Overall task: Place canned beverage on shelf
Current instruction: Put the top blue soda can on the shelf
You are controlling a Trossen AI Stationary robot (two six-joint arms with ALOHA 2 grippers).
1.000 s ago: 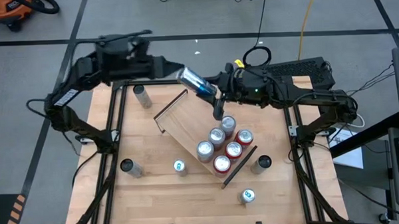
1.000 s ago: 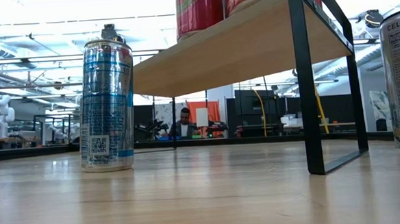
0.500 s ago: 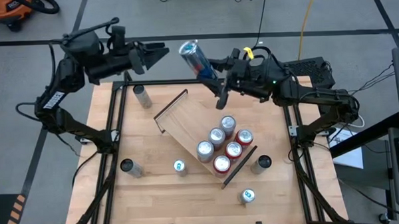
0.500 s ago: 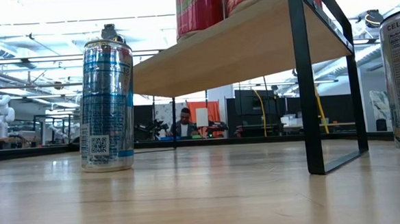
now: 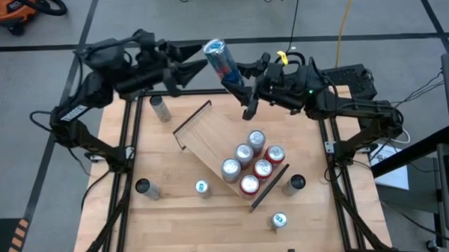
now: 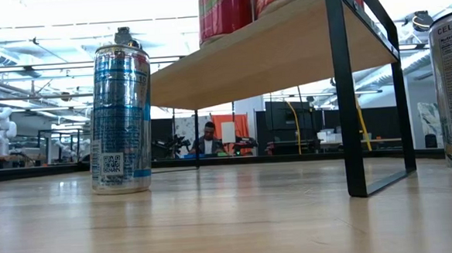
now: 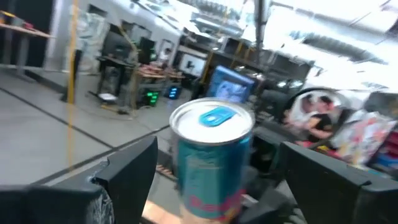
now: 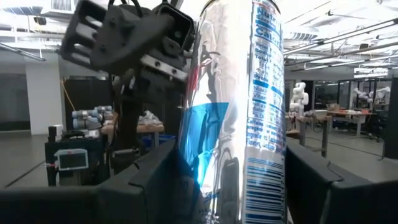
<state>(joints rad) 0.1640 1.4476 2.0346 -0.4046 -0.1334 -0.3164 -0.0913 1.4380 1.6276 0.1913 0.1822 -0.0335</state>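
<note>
Held can: a blue-and-silver can (image 5: pixel 222 61) is hanging tilted in the air past the far edge of the counter (image 5: pixel 175 217), well clear of the shelf (image 5: pixel 210 138).
Right gripper: the right gripper (image 5: pixel 238 84) is clamping the can's lower body, fingers part-closed around it.
Left gripper: the left gripper (image 5: pixel 196 61) is sitting just beside the can's top with its fingers spread wide, holding nothing; it seems to be framing the can, though contact is hard to judge.
Shelf: the board is lying diagonally, six cans (image 5: pixel 250 161) clustering at its near end, the far half bare.
Loose cans: five more are standing on the counter around the shelf.
Risk: if the left gripper is closing off-centre during a handover, the tilted can may be slipping or dropping to the floor.
Risk: lowering it tilted may be toppling the standing cans.
</note>
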